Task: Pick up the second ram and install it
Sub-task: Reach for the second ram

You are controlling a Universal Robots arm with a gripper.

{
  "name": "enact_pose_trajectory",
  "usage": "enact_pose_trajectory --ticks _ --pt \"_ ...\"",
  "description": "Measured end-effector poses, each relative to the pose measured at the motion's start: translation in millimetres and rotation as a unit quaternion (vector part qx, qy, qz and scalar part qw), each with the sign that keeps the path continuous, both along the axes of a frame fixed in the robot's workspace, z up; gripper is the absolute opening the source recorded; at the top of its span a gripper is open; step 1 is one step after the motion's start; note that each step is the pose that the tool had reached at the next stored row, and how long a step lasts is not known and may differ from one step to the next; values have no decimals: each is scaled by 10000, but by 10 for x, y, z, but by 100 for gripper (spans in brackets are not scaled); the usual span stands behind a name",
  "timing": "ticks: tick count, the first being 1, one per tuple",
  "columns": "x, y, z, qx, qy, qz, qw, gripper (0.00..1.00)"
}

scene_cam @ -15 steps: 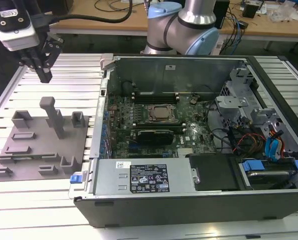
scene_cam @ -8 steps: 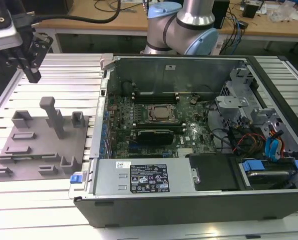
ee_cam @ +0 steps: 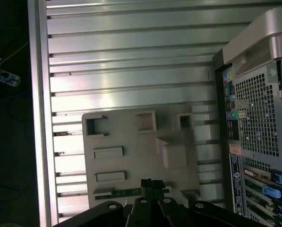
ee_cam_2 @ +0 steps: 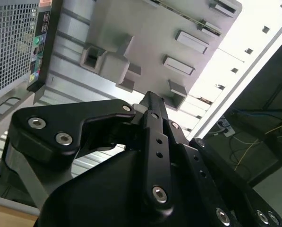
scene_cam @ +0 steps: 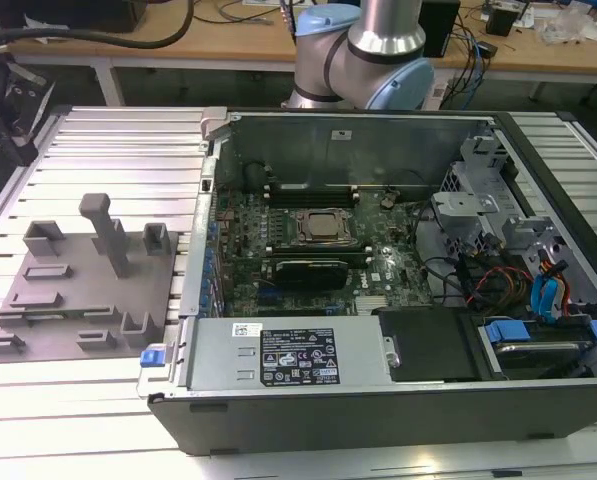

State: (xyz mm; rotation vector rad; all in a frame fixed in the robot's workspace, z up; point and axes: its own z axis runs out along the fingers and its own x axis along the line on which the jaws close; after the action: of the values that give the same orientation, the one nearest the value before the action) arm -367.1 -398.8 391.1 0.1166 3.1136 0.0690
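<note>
Gripper (ee_cam: pixel 148 183) in the first wrist view: tips drawn close together, narrow, w/ nothing seen btwn them. In the second wrist view one black finger (ee_cam_2: pixel 152 111) points toward the grey tray, w/ linkage and screws around it.

Second ram (ee_cam: pixel 126 192): thin green stick standing on its long edge in a long slot along one edge of the holder tray (ee_cam: pixel 131 137). The gripper tips cross in front of it, so part of its length is hidden. Can't tell if the tips touch it; it sits in the tray, not lifted.

Holder tray: grey plastic w/ several rectangular pockets, flat raised pads and upright blocks. In the exterior view it sits on the exterior view's left w/ a tall post (scene_cam: pixel 106 230) standing up from it. It rests on the bench (ee_cam: pixel 131 56), a slatted aluminium top w/ bright glare on the slats.

PC case (scene_cam: pixel 378 400): just beside the tray, on the exterior view's right of it, lying on its side w/ the cover off. Its perforated rear panel (ee_cam: pixel 254 109) w/ ports faces the tray side in the first wrist view.

Inside the case:
- motherboard (scene_cam: pixel 278 240) w/ CPU socket (scene_cam: pixel 323 228) near the middle
- PSU (scene_cam: pixel 288 360) w/ a label along the near wall
- coloured cables (scene_cam: pixel 498 285) and drive bays toward the exterior view's right

Arm (scene_cam: pixel 363 40): silver and light-blue joints, rising behind the case's far wall.
</note>
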Motion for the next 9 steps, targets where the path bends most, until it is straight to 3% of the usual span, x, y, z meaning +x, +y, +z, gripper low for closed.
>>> enact_pose_trajectory --ticks 3,4,7,8,9 --pt "-127 -1 -2 0 0 0 10000 8" --pt "-153 -23 -3 1 -1 1 10000 8" --pt "-202 -202 -6 0 0 0 10000 8" --pt "-203 -300 -12 0 0 0 10000 8" --pt "-195 -359 -24 0 0 0 10000 8"
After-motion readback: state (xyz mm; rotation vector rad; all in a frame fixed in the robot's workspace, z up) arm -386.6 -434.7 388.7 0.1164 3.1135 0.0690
